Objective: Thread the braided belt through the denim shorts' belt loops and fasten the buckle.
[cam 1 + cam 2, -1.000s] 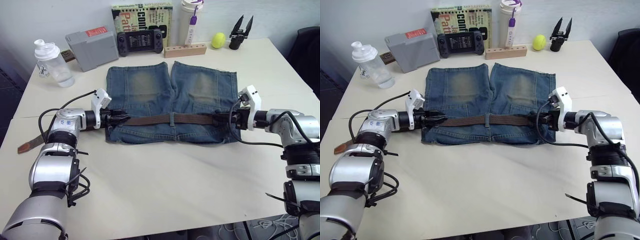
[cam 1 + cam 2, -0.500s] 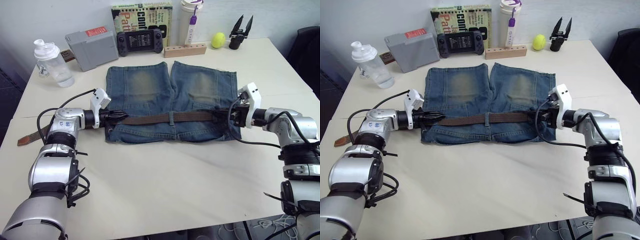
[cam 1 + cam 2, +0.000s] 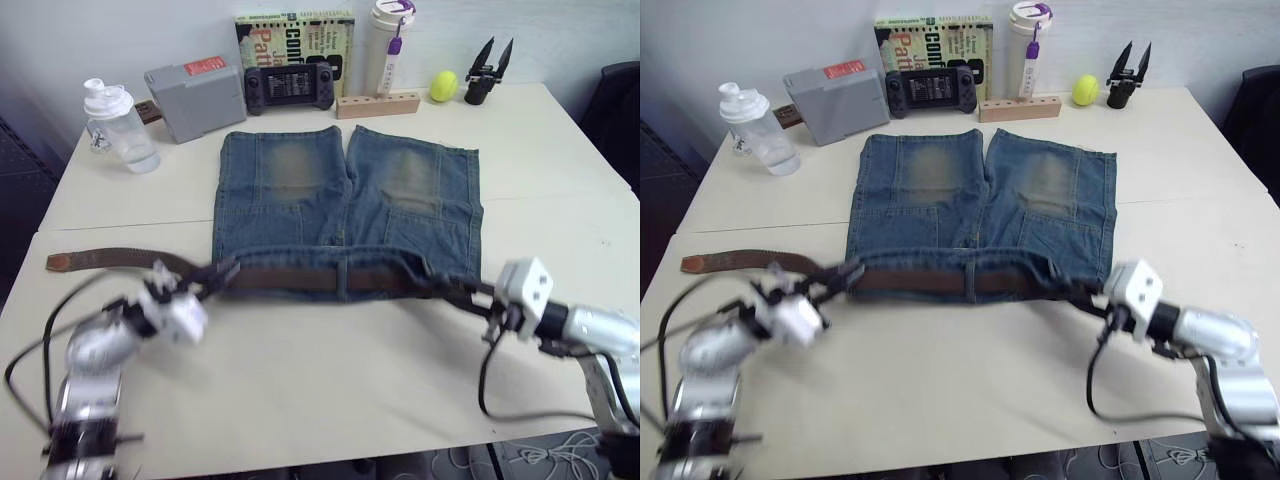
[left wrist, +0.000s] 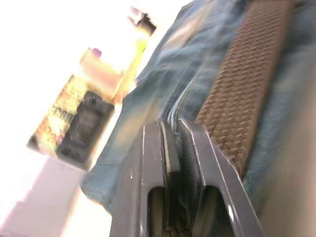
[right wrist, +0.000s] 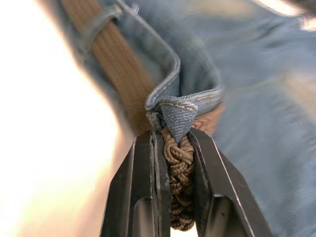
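So the braided belt (image 3: 940, 281) already runs along the waistband of the denim shorts (image 3: 980, 205), under the middle loop. Left gripper (image 4: 177, 148) pinches denim beside it, right gripper (image 5: 175, 163) clamps the belt at the side of the waistband. Buckle isn't visible, fastening's probably still left.

Our left arm lay low at about 8 o'clock, its forearm angled toward 2 o'clock. Our left gripper (image 3: 215, 275) had its two black fingers (image 4: 150, 163) drawn nearly together, pinching the denim shorts (image 4: 170, 106) at the waistband edge. Our right arm lay at about 4 o'clock, wrist aimed toward 10 o'clock. Our right gripper (image 3: 462, 291) had its fingers (image 5: 144, 173) clamped against the braided belt (image 5: 178, 170).
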Action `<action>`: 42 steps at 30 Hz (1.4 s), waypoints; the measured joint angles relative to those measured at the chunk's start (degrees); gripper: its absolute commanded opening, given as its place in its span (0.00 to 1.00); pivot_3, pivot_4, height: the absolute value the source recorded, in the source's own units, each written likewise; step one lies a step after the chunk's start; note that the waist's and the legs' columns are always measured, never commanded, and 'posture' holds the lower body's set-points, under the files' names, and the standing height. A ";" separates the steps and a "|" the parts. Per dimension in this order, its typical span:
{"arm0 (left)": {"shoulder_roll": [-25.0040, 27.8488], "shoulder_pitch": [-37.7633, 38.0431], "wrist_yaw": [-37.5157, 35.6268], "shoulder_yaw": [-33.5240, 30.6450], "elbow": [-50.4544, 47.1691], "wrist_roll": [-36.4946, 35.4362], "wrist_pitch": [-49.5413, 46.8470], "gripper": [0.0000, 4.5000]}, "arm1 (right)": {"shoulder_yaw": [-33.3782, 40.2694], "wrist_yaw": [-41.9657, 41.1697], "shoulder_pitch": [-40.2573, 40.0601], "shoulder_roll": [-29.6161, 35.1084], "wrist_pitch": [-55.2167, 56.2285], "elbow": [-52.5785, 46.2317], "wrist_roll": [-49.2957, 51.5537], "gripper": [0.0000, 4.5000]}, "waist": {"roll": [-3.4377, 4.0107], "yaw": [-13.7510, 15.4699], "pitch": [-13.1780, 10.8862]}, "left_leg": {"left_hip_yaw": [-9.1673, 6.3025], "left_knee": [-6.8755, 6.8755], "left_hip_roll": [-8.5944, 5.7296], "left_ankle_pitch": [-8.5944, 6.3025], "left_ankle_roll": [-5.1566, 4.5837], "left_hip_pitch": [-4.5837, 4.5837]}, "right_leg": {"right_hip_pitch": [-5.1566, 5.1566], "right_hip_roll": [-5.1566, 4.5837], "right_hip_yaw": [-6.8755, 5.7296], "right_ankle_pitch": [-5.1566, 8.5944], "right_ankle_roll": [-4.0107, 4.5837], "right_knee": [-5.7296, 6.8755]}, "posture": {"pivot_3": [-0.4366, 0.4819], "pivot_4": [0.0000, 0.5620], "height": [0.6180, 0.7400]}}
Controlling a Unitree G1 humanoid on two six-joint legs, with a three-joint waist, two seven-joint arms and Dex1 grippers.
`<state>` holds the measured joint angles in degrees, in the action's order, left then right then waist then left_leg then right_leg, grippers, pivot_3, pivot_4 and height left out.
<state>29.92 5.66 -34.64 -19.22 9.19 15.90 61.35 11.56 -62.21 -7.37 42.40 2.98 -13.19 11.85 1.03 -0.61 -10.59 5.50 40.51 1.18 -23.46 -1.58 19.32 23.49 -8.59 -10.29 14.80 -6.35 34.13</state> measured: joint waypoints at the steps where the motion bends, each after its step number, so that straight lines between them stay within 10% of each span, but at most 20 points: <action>1: 0.43 1.56 1.98 -0.60 0.83 1.26 2.61 0.00 | -0.49 -0.42 -1.61 0.60 1.75 0.07 -1.00 0.05 | -0.06 0.20 0.05 | -0.07 -0.11 0.06 -0.04 -0.06 -0.26 | -0.22 -0.01 0.03 0.00 0.00 -0.07 | 0.48 0.27 0.92; 7: 4.74 4.87 11.91 0.45 5.60 6.91 7.62 0.00 | -3.82 0.60 -2.42 4.05 -2.00 -1.42 -1.66 0.05 | 0.75 0.21 1.17 | 0.24 -0.61 0.60 -0.38 -0.08 -1.34 | -0.91 0.04 0.15 0.11 0.17 -0.28 | 0.48 0.27 0.92; 9: 5.48 5.00 13.65 1.58 5.86 7.28 7.02 0.00 | -4.28 1.56 -1.71 4.32 -3.79 -1.44 -1.65 0.28 | 0.94 0.21 1.39 | 0.27 -0.61 0.61 -0.38 -0.08 -1.36 | -0.90 0.04 0.15 0.11 0.18 -0.26 | 0.48 0.27 0.92; 16: 7.49 7.59 18.60 3.47 6.74 8.82 3.73 0.80 | -4.05 5.73 0.45 8.07 -2.21 3.25 -3.16 0.98 | 0.34 0.50 1.92 | 0.29 -0.53 0.60 -0.42 -0.14 -1.42 | -0.97 -0.01 0.17 0.11 0.18 -0.27 | 0.48 0.27 0.92; 19: 7.62 10.61 24.33 0.87 4.65 12.07 4.87 0.98 | -3.48 7.01 -0.24 9.38 -0.90 4.18 -3.87 1.00 | 0.08 0.55 2.20 | 0.28 -0.53 0.60 -0.55 -0.16 -1.53 | -1.04 -0.07 0.25 0.11 0.18 -0.30 | 0.48 0.27 0.92; 38: 15.38 18.23 22.43 -2.95 -2.61 -1.18 -8.06 0.98 | 11.10 -11.03 -8.16 22.59 -23.99 -2.80 16.31 1.00 | 0.20 0.52 1.21 | 0.77 -0.45 0.59 -0.74 -0.31 -0.96 | -0.25 -0.56 0.12 0.17 0.28 -0.16 | 0.48 0.27 0.92; 42: 16.31 16.94 21.25 -6.19 -1.13 -6.33 -13.60 0.98 | 14.49 -7.60 1.03 21.68 -37.17 -5.31 28.91 1.00 | -0.09 -0.12 1.04 | 0.89 -0.39 0.64 -0.75 -0.33 -0.99 | -0.20 -0.33 0.14 0.10 0.18 -0.26 | 0.48 0.27 0.92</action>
<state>46.23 22.60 -13.39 -25.41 8.06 9.56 47.75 26.05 -69.81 -6.34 64.08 -34.19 -18.50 40.76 0.94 -0.72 -9.54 6.39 40.12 1.81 -24.21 -1.91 18.33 23.29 -8.92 -10.15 14.90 -6.17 33.87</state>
